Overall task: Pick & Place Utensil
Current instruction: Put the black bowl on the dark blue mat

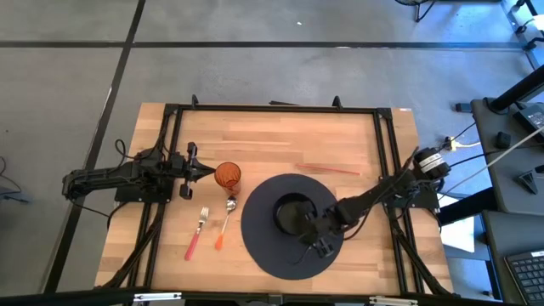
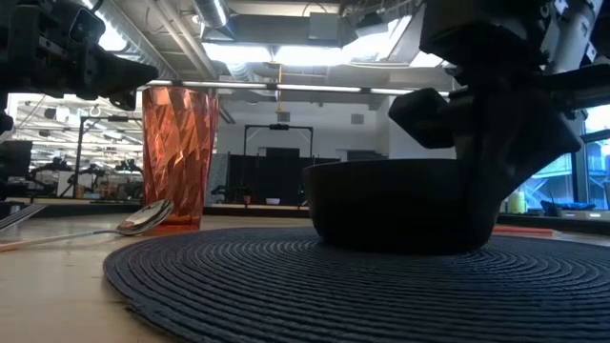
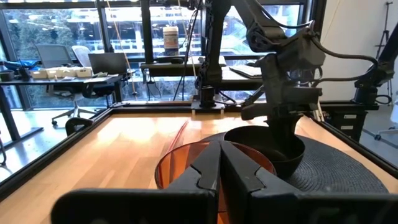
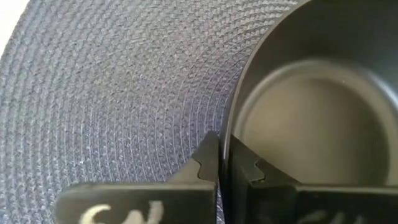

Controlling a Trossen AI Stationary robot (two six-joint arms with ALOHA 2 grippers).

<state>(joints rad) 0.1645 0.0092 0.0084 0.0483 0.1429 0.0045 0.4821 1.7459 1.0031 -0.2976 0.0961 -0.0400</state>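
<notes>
A black bowl [image 1: 291, 212] [image 2: 405, 205] [image 4: 311, 118] stands on a dark round woven mat [image 1: 272, 251] [image 4: 112, 93]. My right gripper [image 1: 313, 223] [image 4: 224, 158] reaches in from the table's right and is shut on the bowl. Left of the mat lie a spoon [image 1: 227, 217] [image 2: 143, 219] with an orange handle and a fork [image 1: 198, 231] with a pink handle, flat on the wood. An orange faceted cup [image 1: 227, 176] [image 2: 179, 157] [image 3: 177, 165] stands upright behind them. My left gripper [image 1: 206, 172] [image 3: 221, 162] hovers shut just left of the cup; whether it touches the cup I cannot tell. My right gripper pinches the bowl's rim [image 4: 234, 121] on the side toward the table's right and near edge, one finger inside the bowl and one outside. The fingers come slanting down from the right. The bowl stands upright with its base on the mat.
A thin red stick [image 1: 327, 169] lies on the wood beyond the mat. Black frame rails [image 1: 276, 109] run along the far edge and both sides of the table. Bare wood shows between the cup and the far rail.
</notes>
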